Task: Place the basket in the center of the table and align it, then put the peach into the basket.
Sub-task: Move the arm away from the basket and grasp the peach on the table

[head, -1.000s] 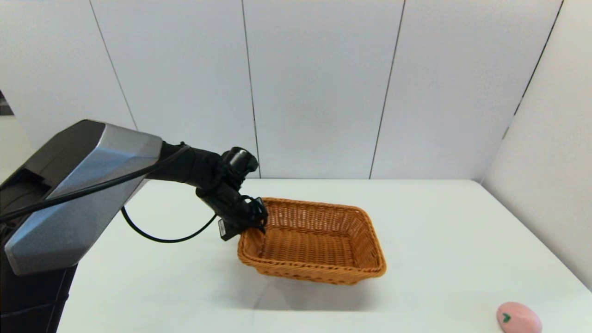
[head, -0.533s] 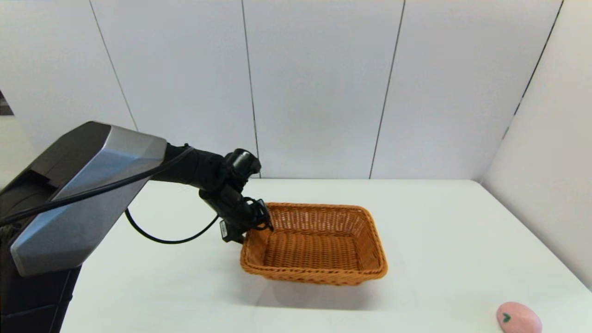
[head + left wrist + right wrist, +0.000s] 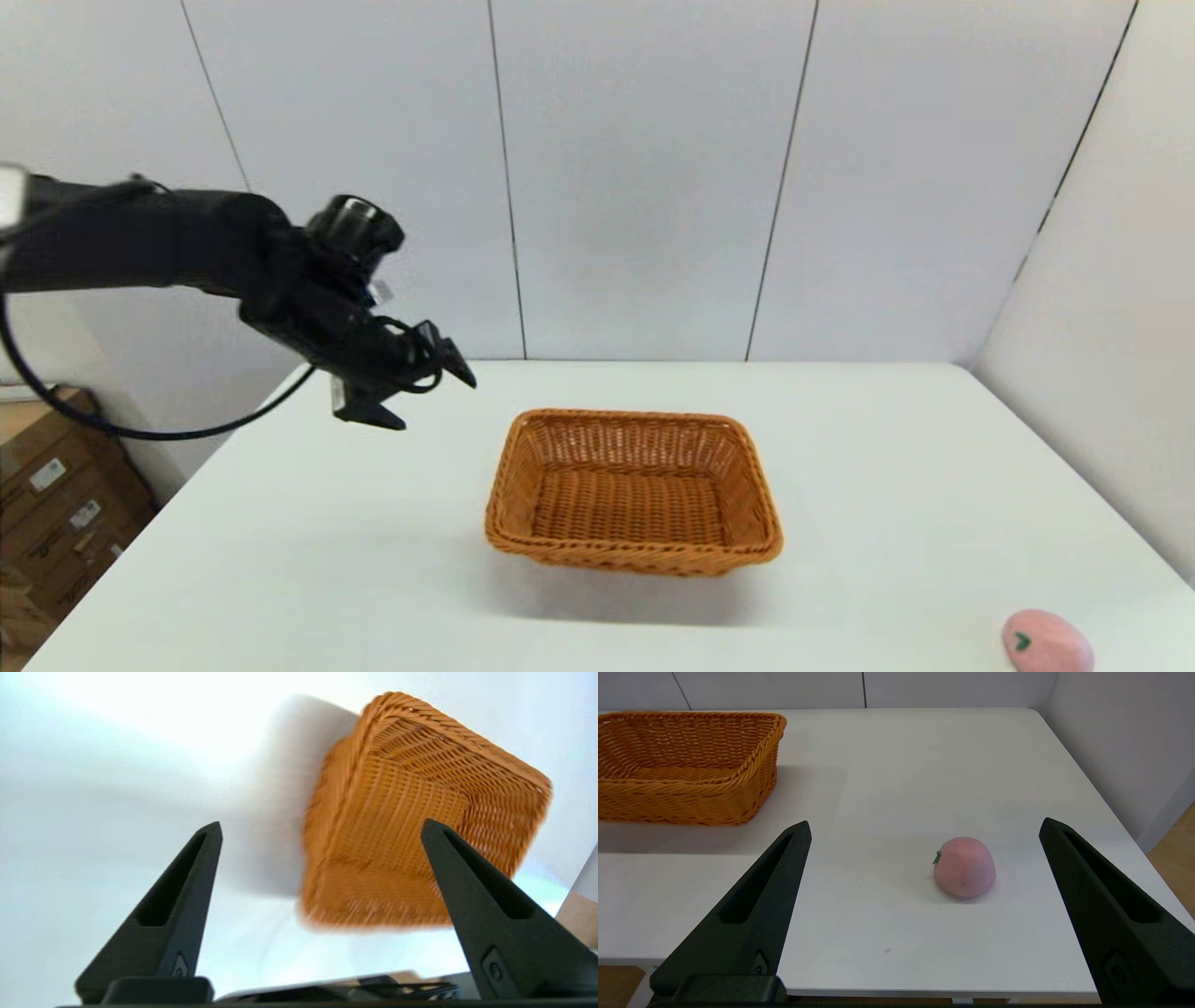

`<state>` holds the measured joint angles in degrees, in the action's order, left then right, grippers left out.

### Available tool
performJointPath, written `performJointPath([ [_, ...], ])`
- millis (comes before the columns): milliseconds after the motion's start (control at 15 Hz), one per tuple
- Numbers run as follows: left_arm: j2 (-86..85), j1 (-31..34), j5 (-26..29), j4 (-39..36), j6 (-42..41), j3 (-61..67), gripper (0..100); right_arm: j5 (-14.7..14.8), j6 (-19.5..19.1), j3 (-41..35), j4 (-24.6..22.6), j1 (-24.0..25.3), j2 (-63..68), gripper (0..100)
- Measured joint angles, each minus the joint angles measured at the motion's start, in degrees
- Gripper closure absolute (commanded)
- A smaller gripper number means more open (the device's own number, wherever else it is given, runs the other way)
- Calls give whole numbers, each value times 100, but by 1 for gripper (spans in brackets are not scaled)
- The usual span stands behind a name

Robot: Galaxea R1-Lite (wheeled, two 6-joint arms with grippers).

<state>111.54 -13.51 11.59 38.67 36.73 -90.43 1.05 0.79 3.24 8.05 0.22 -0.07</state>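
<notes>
The orange-brown wicker basket sits flat on the white table, near its middle, with nothing inside. My left gripper hangs open in the air to the basket's left and above it, holding nothing. In the left wrist view the basket lies beyond the spread fingers of that gripper. The pink peach rests near the table's front right corner. In the right wrist view my right gripper stands open just short of the peach, with the basket farther off to one side.
White wall panels close the table's back and right sides. Cardboard boxes stand on the floor past the table's left edge. Bare tabletop lies between basket and peach.
My left gripper has let go of the basket's left rim, opened, and pulled up and away to the left. The basket has settled flat. The peach has not moved.
</notes>
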Motion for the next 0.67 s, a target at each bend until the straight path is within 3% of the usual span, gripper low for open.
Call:
performJointPath([
  [667,-5548,561,-1429,99,-1303,3594,0,0,-5,0,0,2,0,0],
])
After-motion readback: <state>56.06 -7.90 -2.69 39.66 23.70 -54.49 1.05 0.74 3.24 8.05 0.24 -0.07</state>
